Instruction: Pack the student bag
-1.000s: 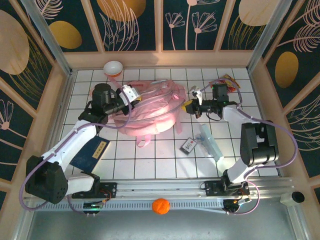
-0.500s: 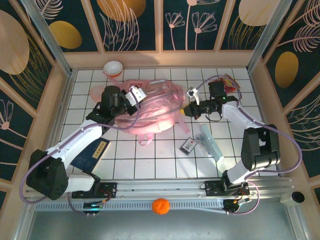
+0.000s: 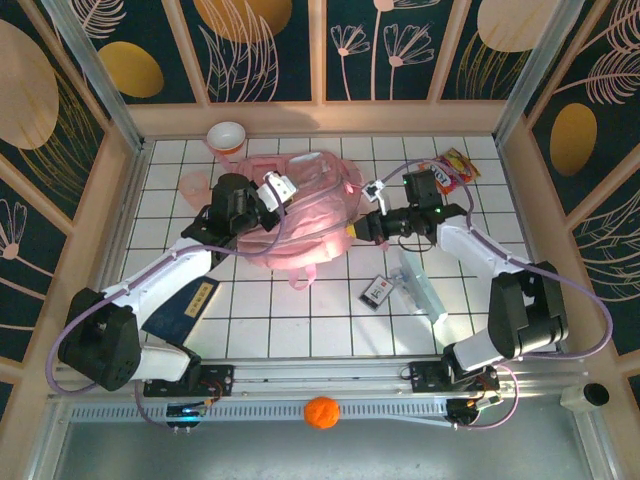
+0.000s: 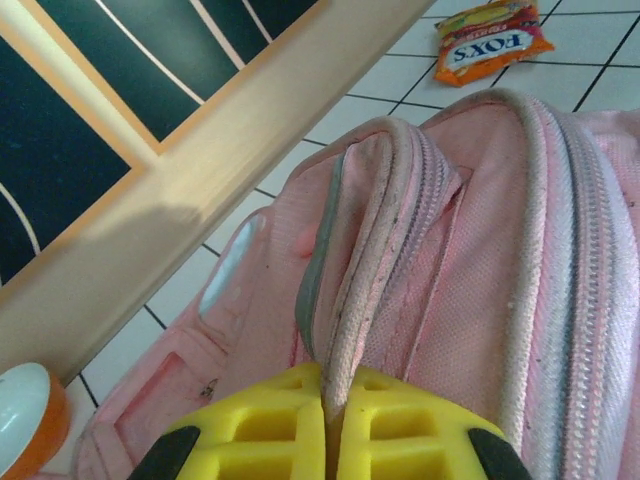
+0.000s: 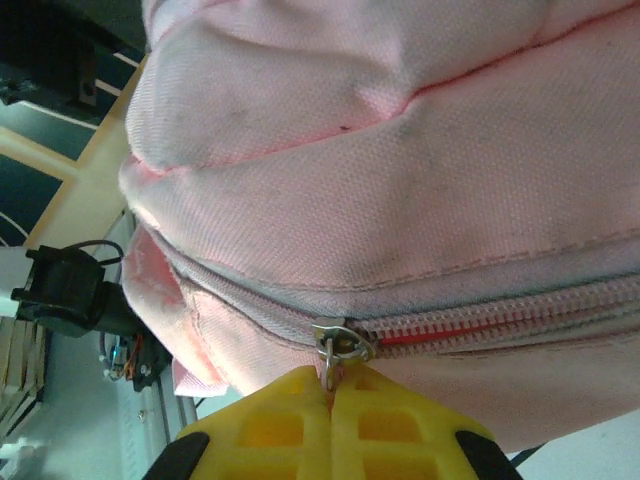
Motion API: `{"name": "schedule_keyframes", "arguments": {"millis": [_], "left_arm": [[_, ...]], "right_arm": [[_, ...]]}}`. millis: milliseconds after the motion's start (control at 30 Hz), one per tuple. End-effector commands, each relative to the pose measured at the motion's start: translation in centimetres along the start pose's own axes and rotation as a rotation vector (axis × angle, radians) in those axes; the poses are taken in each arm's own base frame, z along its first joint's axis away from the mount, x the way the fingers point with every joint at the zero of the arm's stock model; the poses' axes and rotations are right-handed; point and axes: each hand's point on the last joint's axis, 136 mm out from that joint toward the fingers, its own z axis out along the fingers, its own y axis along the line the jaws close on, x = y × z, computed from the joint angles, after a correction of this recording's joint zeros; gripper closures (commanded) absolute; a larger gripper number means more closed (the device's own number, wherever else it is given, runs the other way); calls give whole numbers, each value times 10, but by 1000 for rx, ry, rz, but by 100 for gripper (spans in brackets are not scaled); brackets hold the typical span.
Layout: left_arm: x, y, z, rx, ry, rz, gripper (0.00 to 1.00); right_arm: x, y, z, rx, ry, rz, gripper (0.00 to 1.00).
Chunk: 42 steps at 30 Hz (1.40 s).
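The pink student bag [image 3: 312, 228] lies bunched up in the middle of the tiled table, between both arms. My left gripper [image 3: 277, 190] is at its upper left side. In the left wrist view the yellow fingers [image 4: 262, 430] are shut on a raised fold of the bag's zipper edge [image 4: 370, 260]. My right gripper [image 3: 358, 228] is at the bag's right side. In the right wrist view it [image 5: 330, 392] is shut on the metal zipper pull [image 5: 338, 345], with the partly open zipper running right across the pink fabric [image 5: 400, 150].
A white and orange bowl [image 3: 227, 135] stands at the back left. A snack packet [image 3: 455, 166] lies at the back right. A dark blue booklet [image 3: 186, 305] lies near left; a small card [image 3: 378, 291] and a clear case [image 3: 421, 285] lie near right.
The left gripper has moved right with the bag's edge and the right gripper has moved left, down to the bag. The bag has shifted right and bunched up between them.
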Motion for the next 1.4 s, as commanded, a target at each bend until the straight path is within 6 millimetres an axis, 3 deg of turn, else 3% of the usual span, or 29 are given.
{"name": "schedule_keyframes", "arguments": {"millis": [0,333,467,700,967,1000,1367], "left_arm": [[-59,6,-23,-3,-239,-30,100],[-80,-1,-38,42,-354,-93,100],[-82,4,-40,16,-355,-116,100],[-61,26,-23,-186,-228,-190,100],[-35,39,12,-344,-83,-291,100],[-46,45,12,-361,-100,-294,100],[-50,27,24,-344,-63,-219,100]], "right_arm": [[-16,9,0,-8,-78,6,100],[-11,-1,2,43,-128,30,96],[-14,-4,1,65,-152,45,100],[-29,26,0,56,-194,31,100],[-22,58,11,54,-158,109,100],[-22,58,11,60,-157,123,100],[-31,61,8,101,-88,394,100]]}}
